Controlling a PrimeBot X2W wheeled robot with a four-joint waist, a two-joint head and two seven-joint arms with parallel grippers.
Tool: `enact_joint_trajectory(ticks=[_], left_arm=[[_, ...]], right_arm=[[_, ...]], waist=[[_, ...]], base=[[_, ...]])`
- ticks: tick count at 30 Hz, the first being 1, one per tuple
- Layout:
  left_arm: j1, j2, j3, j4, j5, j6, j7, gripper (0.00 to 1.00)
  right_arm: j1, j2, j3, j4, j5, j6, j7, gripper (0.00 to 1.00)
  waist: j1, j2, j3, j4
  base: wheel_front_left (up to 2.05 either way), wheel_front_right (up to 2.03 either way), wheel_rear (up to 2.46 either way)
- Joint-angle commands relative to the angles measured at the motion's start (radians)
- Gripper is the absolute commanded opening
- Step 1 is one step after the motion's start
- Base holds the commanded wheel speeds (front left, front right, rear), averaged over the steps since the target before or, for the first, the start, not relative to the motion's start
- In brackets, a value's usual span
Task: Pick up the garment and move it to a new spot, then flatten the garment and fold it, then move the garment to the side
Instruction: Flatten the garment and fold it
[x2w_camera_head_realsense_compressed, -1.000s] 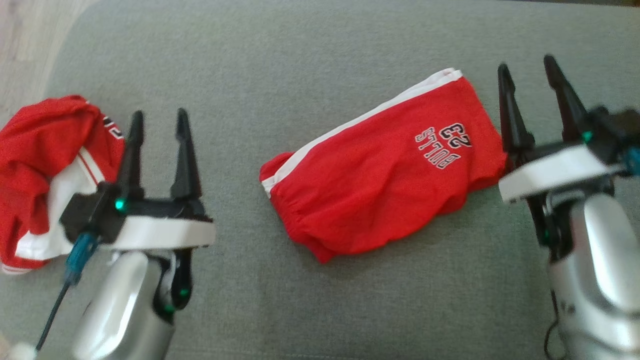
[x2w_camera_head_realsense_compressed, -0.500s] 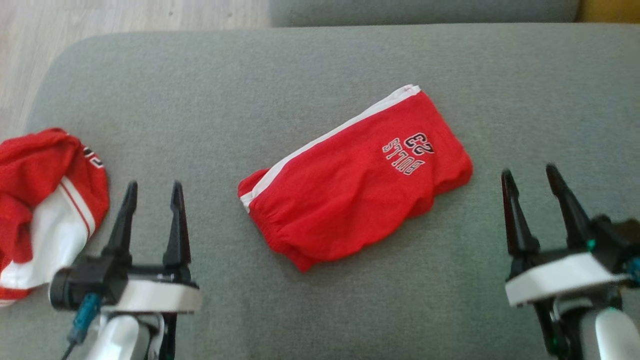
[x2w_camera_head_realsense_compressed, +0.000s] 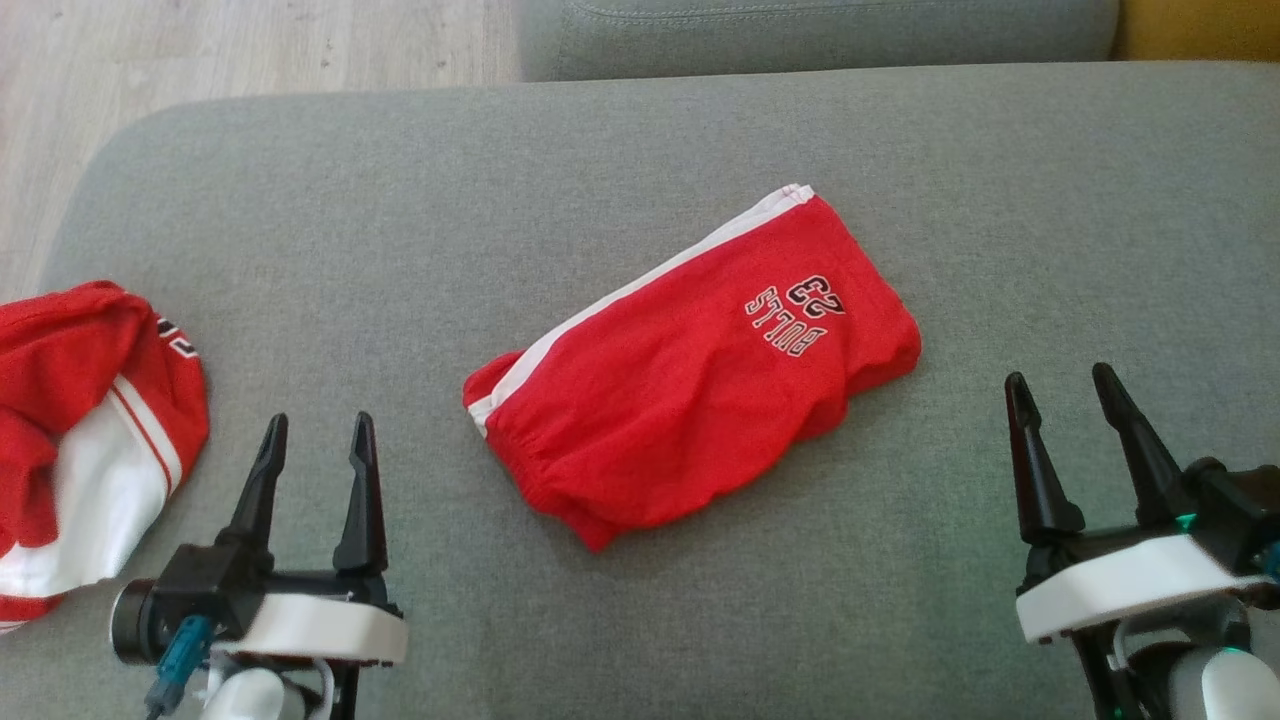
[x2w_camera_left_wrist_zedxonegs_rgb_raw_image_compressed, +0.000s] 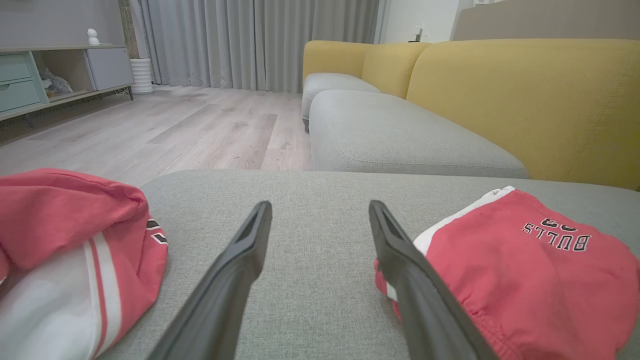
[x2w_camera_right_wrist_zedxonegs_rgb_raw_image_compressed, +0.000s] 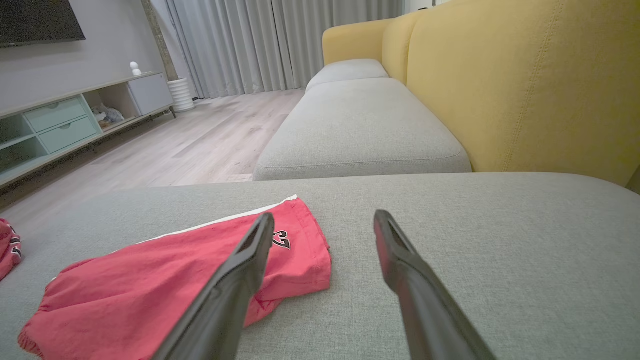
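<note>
Folded red shorts (x2w_camera_head_realsense_compressed: 690, 400) lie abt mid of the grey seat cushion (x2w_camera_head_realsense_compressed: 400, 200), set on a diagonal: elastic waistband end near-left, hem end far-right. A white side stripe runs along the far-left edge. "BULLS 23" print sits toward the far-right end, upside down in head view. Fabric is a bit rumpled, w/ soft creases across the top layer.

The left pincer (x2w_camera_head_realsense_compressed: 320, 420) is at near left, fingers spread wide w/ nothing btwn them. It points toward the far side, over bare cushion btwn the shorts and a second red-and-white garment (x2w_camera_head_realsense_compressed: 90, 430) bunched at the cushion's left edge. Head view shows it apart from both. In left wrist view its right finger crosses in front of the shorts' waistband corner.

The right pincer (x2w_camera_head_realsense_compressed: 1058, 376) is at near right, also wide open & empty. It's near the shorts' hem end but not touching; in right wrist view its left finger overlaps the print.

Bkgd: wood floor (x2w_camera_head_realsense_compressed: 250, 40) past the cushion's far-left corner, yellow sofa back (x2w_camera_left_wrist_zedxonegs_rgb_raw_image_compressed: 525, 100) at far right, grey curtains (x2w_camera_left_wrist_zedxonegs_rgb_raw_image_compressed: 250, 40) and a low cabinet (x2w_camera_right_wrist_zedxonegs_rgb_raw_image_compressed: 60, 120) along the wall.
</note>
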Motion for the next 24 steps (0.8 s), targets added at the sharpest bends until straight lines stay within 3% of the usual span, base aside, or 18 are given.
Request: enact_joint_trajectory(ticks=[1, 11, 24], left_arm=[[-0.029, 0.027, 0.035, -0.028, -0.008, 0.009, -0.002, 1.00], [-0.068, 0.019, 0.022, -0.053, -0.002, 0.006, -0.008, 1.00], [-0.189, -0.037, -0.023, -0.038, 0.032, -0.057, -0.045, 1.00]], right_arm=[[-0.019, -0.005, 0.015, -0.044, 0.008, -0.002, 0.003, 1.00], [-0.082, -0.005, -0.003, 0.022, -0.009, -0.002, 0.052, 1.00], [-0.427, -0.106, 0.030, 0.487, 0.035, -0.002, 0.158, 1.00]], waist=[[0.0001, -0.0001, 0.001, 0.001], [0.0001, -0.0001, 0.050, 0.032], [0.0001, -0.0001, 0.154, 0.164]], base=[[0.00, 0.00, 0.00], [0.00, 0.00, 0.00], [0.00, 0.00, 0.00]])
